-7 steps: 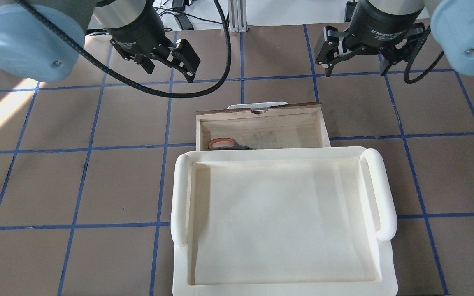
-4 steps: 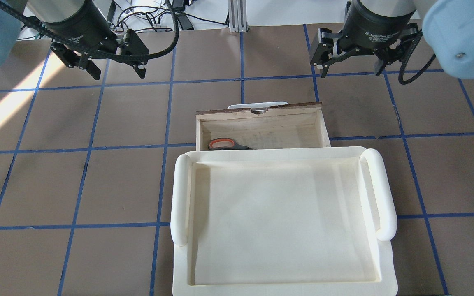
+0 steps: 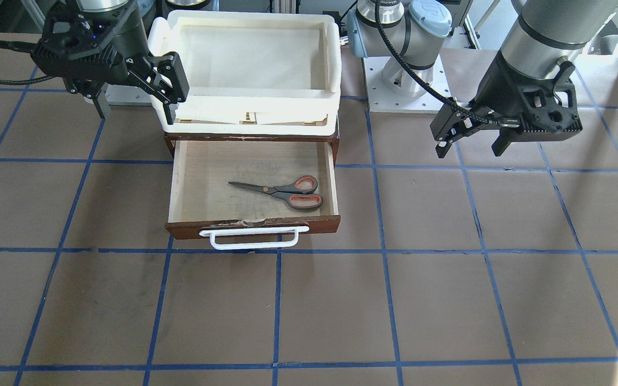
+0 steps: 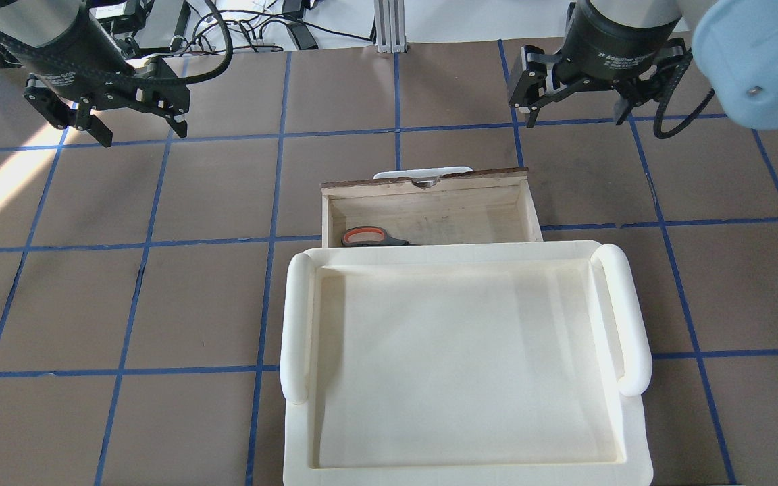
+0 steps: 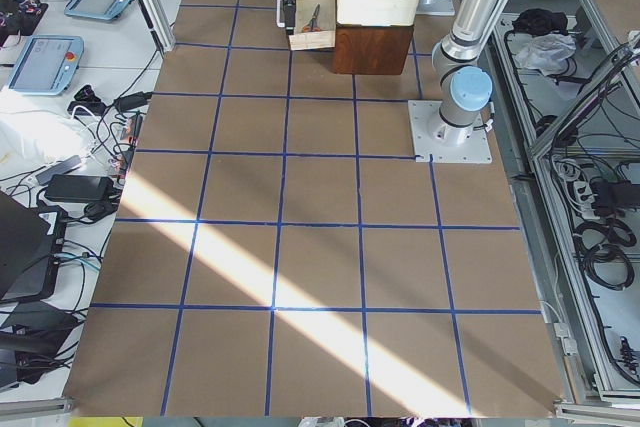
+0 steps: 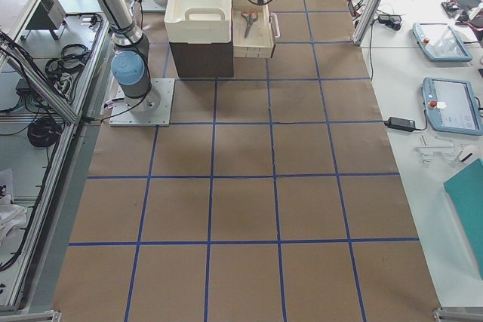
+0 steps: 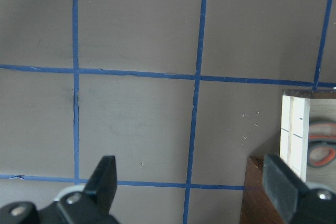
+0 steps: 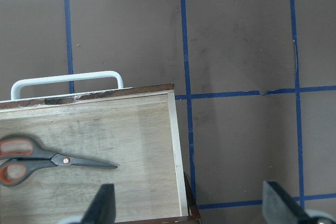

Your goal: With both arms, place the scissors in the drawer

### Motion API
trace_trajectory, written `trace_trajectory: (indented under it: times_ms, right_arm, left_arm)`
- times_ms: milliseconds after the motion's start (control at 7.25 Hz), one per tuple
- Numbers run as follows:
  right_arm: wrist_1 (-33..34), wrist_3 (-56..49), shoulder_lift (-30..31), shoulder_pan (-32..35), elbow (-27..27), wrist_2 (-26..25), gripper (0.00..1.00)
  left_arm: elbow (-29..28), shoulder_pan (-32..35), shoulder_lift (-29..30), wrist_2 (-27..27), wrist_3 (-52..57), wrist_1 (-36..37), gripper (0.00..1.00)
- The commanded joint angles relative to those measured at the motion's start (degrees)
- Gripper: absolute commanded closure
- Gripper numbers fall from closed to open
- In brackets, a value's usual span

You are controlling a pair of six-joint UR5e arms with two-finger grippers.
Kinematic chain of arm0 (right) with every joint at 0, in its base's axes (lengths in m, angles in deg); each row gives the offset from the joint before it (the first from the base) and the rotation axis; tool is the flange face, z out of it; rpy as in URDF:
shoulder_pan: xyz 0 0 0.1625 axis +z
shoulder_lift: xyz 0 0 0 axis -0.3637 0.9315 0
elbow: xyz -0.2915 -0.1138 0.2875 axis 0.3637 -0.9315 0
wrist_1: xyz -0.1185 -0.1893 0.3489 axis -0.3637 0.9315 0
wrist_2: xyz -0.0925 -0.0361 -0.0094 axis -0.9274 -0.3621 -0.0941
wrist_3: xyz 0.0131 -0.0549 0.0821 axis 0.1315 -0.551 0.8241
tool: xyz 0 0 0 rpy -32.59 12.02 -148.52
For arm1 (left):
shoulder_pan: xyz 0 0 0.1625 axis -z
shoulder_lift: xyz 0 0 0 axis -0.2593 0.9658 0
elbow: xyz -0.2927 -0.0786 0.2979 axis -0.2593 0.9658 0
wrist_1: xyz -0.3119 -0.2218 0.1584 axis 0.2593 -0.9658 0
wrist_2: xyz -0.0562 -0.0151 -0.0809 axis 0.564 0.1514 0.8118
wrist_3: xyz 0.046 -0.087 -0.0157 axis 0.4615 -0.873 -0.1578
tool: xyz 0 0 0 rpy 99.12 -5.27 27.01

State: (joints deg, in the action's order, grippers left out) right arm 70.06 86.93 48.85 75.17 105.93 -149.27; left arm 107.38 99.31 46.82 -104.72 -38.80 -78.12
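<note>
The scissors [image 3: 282,191] lie flat inside the open drawer [image 3: 255,225], handles toward the robot's left. They also show in the overhead view [image 4: 369,237] and the right wrist view [image 8: 42,158]. The drawer [image 4: 429,182] is pulled out, with its white bar handle on the far side. My left gripper [image 4: 140,131] is open and empty, above the table far to the left of the drawer. My right gripper [image 4: 576,116] is open and empty, above the table just beyond the drawer's right corner. In the front view the left gripper [image 3: 471,151] is at the right and the right gripper [image 3: 136,110] at the left.
A cream-white plastic bin [image 4: 463,253] sits on top of the brown cabinet and hides the drawer's rear part from above. The brown table has blue tape grid lines. Cables and devices lie beyond the far table edge.
My left gripper has moved left, away from the drawer. My right gripper has shifted only slightly. The scissors and drawer have not moved.
</note>
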Motion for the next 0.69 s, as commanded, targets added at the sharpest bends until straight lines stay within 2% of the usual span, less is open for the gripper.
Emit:
trace_trajectory:
  times_ms: [0, 552]
  right_arm:
    - [0.0, 0.0, 0.1, 0.0, 0.0, 0.0, 0.0]
    - [0.0, -0.4, 0.0, 0.0, 0.0, 0.0, 0.0]
  left_arm:
    - [3.2, 0.0, -1.8, -0.2, 0.2, 0.5, 0.0]
    - [3.4, -0.2, -1.8, 0.1, 0.7, 1.0, 0.0]
